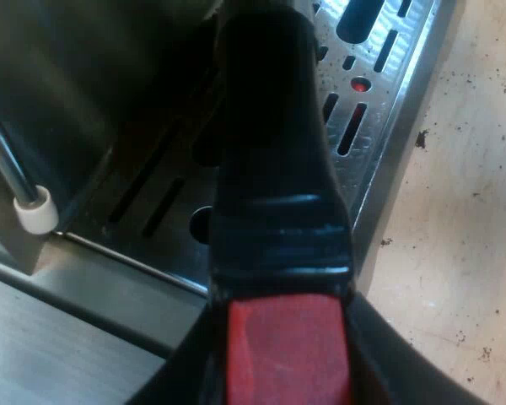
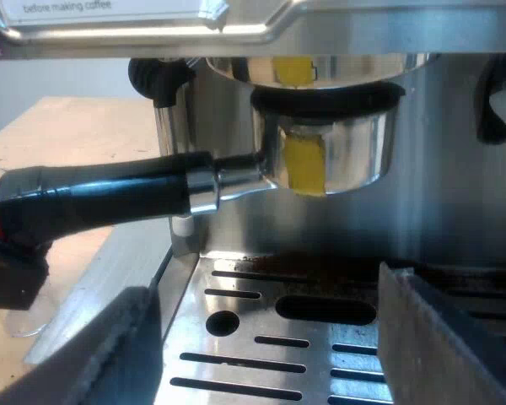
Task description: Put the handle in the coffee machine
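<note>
I see open room between the holder [image 2: 329,156] and the drip tray [image 2: 261,346]; its handle [image 2: 110,198] bars one side, with the steam wand [image 1: 32,207] near it.

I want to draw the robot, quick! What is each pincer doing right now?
Left pincer: closed, holding the handle by its red end.
Right pincer: open, holding nothing.
</note>
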{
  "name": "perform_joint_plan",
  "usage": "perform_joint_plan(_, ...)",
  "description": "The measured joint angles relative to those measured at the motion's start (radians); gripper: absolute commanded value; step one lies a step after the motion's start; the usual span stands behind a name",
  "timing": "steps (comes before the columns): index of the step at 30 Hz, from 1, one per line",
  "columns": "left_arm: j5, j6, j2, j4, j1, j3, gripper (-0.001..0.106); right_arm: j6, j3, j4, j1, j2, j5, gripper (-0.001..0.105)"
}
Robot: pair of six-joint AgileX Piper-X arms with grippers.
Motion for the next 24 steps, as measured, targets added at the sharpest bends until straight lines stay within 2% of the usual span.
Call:
perform_joint_plan(11,-0.002,0.0,0.0,0.002,0.0,-0.038,0.0,0.0,0.0,0.0,0.0,0.0,0.0,0.057)
perform_joint_plan(17,0.005,0.013,0.0,0.065,0.0,-0.081,0.0,0.0,0.0,0.0,0.0,0.0,0.0,0.057)
perform_joint_plan(24,0.007,0.013,-0.005,0.08,0.0,-0.096,0.0,0.0,0.0,0.0,0.0,0.0,0.0,0.057)
